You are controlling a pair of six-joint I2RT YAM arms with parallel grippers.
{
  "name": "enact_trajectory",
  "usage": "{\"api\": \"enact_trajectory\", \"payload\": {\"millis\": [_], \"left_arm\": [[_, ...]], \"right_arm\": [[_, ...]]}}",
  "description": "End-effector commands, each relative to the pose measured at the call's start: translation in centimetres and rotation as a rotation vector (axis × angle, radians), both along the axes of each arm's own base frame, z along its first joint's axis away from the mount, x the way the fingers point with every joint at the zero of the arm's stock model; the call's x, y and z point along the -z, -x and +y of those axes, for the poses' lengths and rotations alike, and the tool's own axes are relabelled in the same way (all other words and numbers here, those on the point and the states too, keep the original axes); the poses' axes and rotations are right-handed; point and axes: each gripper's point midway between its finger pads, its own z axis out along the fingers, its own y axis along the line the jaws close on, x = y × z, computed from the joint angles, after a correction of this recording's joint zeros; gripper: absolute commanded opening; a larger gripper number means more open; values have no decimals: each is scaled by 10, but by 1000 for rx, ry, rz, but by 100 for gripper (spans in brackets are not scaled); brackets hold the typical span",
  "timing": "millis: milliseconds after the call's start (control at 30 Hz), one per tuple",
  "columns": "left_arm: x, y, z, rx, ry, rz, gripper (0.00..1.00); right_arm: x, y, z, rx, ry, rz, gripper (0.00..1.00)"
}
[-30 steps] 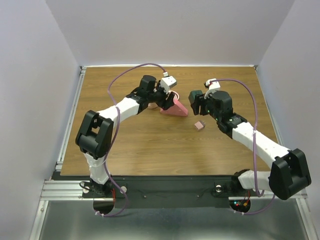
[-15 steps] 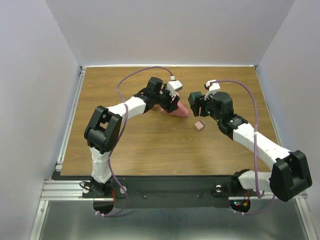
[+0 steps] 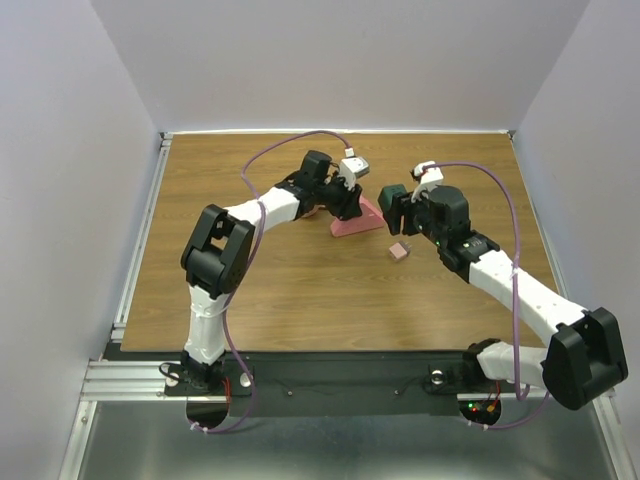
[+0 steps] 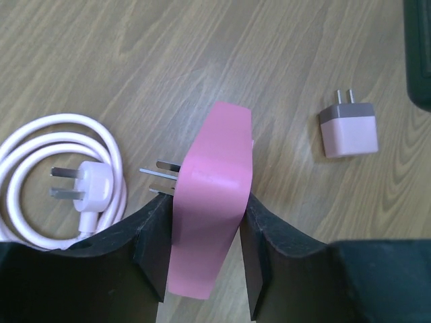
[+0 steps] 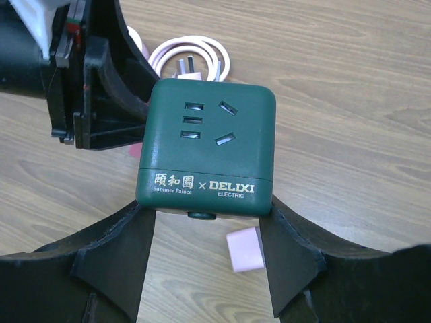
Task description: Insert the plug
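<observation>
My left gripper (image 3: 350, 203) is shut on a pink plug (image 4: 212, 195), and its metal prongs (image 4: 161, 177) stick out to the left in the left wrist view. In the top view the pink plug (image 3: 358, 221) sits low over the table's middle back. My right gripper (image 3: 400, 214) is shut on a dark green DELIXI socket cube (image 5: 205, 151), socket face up towards the camera, held above the table. The cube (image 3: 391, 204) is just right of the pink plug, a small gap apart. My left gripper (image 5: 87, 87) shows at the upper left of the right wrist view.
A small pink and grey charger (image 4: 349, 131) with two pins lies on the table under the right gripper, also visible in the top view (image 3: 398, 251) and the right wrist view (image 5: 246, 249). A coiled white cable with a plug (image 4: 60, 182) lies behind the left gripper.
My left gripper has moved right with the pink plug, closer to the green socket cube. The right gripper has shifted only slightly.
</observation>
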Motion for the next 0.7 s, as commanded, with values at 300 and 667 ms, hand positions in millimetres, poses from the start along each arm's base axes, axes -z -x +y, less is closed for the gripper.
{"api": "enact_trajectory", "payload": {"millis": [300, 667], "left_arm": [[17, 21, -15, -240, 225, 556, 0], [58, 29, 20, -507, 157, 664, 12]], "right_arm": [[-34, -2, 2, -32, 1, -56, 1], [-28, -1, 21, -135, -5, 3, 1]]}}
